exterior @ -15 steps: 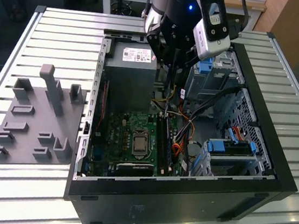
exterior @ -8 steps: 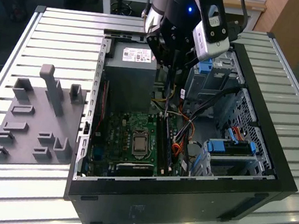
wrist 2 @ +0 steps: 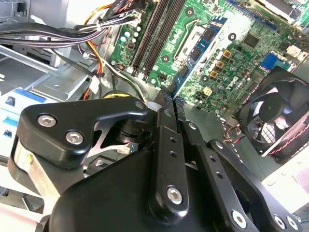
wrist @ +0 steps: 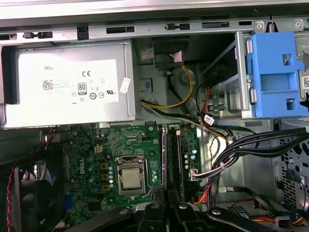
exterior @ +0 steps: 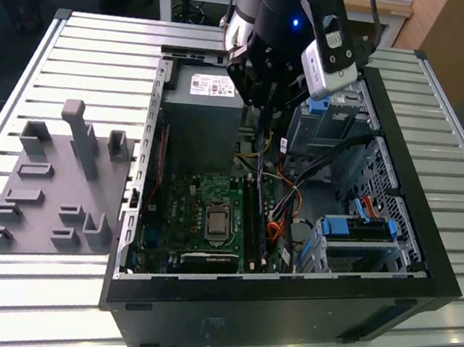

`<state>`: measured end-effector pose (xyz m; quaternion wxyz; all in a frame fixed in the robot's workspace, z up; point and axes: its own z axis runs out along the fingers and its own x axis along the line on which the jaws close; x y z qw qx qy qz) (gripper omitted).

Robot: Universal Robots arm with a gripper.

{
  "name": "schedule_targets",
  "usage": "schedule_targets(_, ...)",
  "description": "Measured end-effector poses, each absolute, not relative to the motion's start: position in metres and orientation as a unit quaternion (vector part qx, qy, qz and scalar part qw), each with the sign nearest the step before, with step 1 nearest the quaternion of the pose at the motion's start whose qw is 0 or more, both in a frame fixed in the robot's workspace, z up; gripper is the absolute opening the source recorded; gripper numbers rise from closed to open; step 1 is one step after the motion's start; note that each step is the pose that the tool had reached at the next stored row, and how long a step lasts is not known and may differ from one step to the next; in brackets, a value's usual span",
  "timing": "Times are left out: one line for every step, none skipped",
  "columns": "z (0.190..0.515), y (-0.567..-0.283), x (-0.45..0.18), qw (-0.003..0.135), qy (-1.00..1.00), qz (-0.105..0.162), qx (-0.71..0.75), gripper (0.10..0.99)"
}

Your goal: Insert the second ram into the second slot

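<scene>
Open desktop tower case: one.
Green motherboard: one, carrying one processor socket and one blue expansion slot.
Memory slots: long dark sockets lying side by side; the number cannot be told.
Silver power supply unit: one. Stickers on its face: two, a large white label and a small tilted tag.
Black case fan: one.
Blue drive brackets, counted in the exterior view: two, the farther bracket and the nearer bracket.
Grey fixture plate: one.
Slatted metal table: one.
Robot gripper: one.
Pale wrist camera: one.
</scene>
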<state>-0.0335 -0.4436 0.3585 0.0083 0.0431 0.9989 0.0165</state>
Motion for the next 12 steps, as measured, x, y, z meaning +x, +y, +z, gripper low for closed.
schedule_targets(0.3582,-0.4436,-0.0335,0.008,0.999,0.017,0.043,0.137)
schedule_targets(0.3578,-0.4437,-0.0335,0.008,0.999,0.017,0.043,0.137)
schedule_targets(0.3574,-0.4439,-0.0335,0.008,0.999,0.017,0.043,0.137)
schedule_targets(0.3571,-0.4442,-0.0335,0.008,0.999,0.017,0.043,0.137)
schedule_targets(0.3570,-0.4445,-0.0335,0.008,0.999,0.016,0.043,0.137)
schedule_targets(0.3567,-0.4450,-0.0334,0.008,0.999,0.017,0.043,0.137)
schedule_targets(0.3565,-0.4456,-0.0335,0.008,0.999,0.017,0.043,0.137)
schedule_targets(0.3564,-0.4462,-0.0335,0.008,0.999,0.017,0.043,0.137)
schedule_targets(0.3562,-0.4469,-0.0335,0.008,0.999,0.017,0.043,0.137)
schedule_targets(0.3561,-0.4478,-0.0334,0.008,0.999,0.017,0.043,0.137)
schedule_targets(0.3561,-0.4486,-0.0335,0.008,0.999,0.017,0.043,0.137)
schedule_targets(0.3561,-0.4492,-0.0335,0.008,0.999,0.017,0.043,0.137)
